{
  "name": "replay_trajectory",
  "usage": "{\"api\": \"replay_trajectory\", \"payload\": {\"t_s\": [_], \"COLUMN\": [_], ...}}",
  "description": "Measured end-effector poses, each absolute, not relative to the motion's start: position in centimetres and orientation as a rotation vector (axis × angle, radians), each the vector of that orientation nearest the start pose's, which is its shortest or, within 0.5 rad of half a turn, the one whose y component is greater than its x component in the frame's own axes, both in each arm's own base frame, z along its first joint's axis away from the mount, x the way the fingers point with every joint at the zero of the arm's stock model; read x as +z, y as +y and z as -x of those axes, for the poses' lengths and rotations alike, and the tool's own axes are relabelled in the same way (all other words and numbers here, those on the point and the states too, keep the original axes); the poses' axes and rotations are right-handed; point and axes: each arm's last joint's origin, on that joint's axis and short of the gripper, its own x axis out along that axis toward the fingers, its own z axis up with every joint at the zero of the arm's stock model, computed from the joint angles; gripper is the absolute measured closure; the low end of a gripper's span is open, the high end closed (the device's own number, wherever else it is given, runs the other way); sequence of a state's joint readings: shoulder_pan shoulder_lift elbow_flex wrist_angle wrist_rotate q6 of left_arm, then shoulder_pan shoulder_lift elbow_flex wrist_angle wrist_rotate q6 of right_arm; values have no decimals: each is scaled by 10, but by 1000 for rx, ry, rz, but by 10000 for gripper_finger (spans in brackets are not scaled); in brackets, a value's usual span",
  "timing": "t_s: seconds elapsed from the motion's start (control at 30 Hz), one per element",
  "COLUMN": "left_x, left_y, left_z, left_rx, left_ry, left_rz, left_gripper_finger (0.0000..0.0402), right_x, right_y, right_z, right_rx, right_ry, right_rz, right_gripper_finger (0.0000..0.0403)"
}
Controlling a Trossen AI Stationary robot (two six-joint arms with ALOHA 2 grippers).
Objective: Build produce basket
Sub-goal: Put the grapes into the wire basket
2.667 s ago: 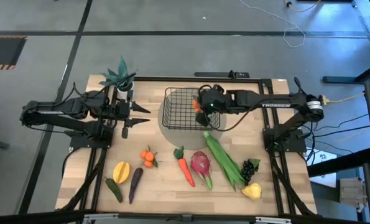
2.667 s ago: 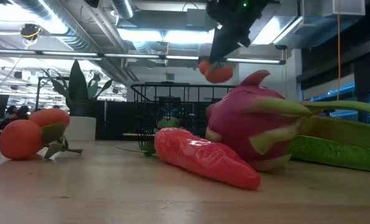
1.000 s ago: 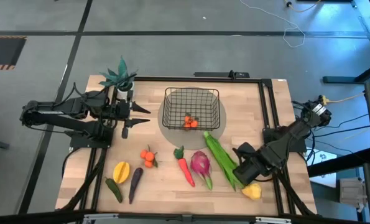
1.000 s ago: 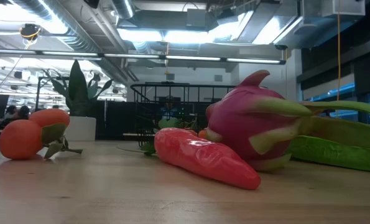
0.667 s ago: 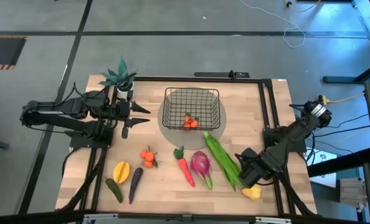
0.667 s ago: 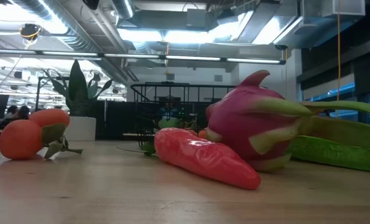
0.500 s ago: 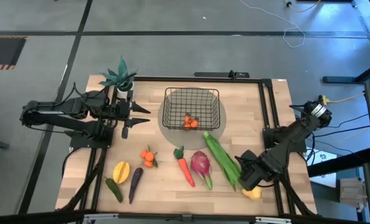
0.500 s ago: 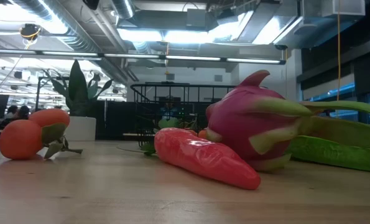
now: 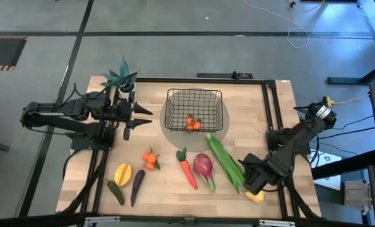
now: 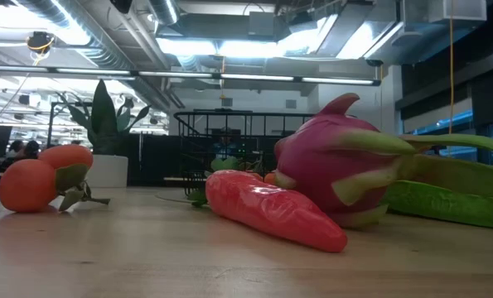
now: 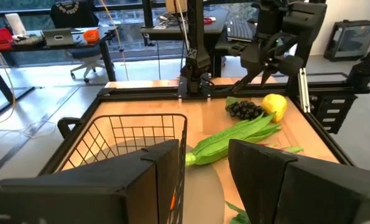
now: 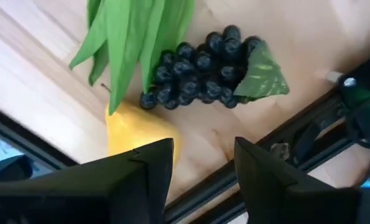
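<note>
The black wire basket (image 9: 195, 108) stands on a grey round mat and holds a few oranges. Along the table's near side lie a pepper (image 9: 115, 192), eggplant (image 9: 137, 186), mango (image 9: 122, 173), oranges (image 9: 150, 159), carrot (image 9: 187, 170), dragon fruit (image 9: 203, 169) and green bean pods (image 9: 226, 161). My right gripper (image 12: 203, 180) hangs open above the black grapes (image 12: 203, 68) and the yellow pear (image 12: 141, 130) at the near right, touching neither. My left gripper (image 9: 141, 118) waits open, left of the basket.
A teal potted plant (image 9: 123, 79) stands at the far left corner. Dark rails (image 9: 270, 107) run along the table's edges. In the low view the dragon fruit (image 10: 345, 165) and carrot (image 10: 271, 211) fill the foreground.
My right gripper has moved a long way toward the table's near edge and now stands over the grapes and pear. Its fingers have opened. The oranges have gone from my right gripper into the basket.
</note>
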State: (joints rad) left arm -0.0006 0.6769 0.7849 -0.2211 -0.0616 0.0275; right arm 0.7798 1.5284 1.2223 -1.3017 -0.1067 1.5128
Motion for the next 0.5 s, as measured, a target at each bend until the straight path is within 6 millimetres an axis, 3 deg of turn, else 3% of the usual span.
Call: {"api": "replay_trajectory", "payload": {"t_s": [0.27,0.5], "left_x": [344,346], "left_y": [2,2], "left_z": [-147,-150], "left_rx": [67,67], "left_ry": [109,94], "left_rz": [-38,-39], "left_gripper_finger": [271,271], "right_x": [215,192], "right_y": [192,178], "right_z": [-181,-172], "right_rx": [-475,-701], "right_ry": [1546,1552], "right_rz": [-685,-737], "right_gripper_finger": [244,244]}}
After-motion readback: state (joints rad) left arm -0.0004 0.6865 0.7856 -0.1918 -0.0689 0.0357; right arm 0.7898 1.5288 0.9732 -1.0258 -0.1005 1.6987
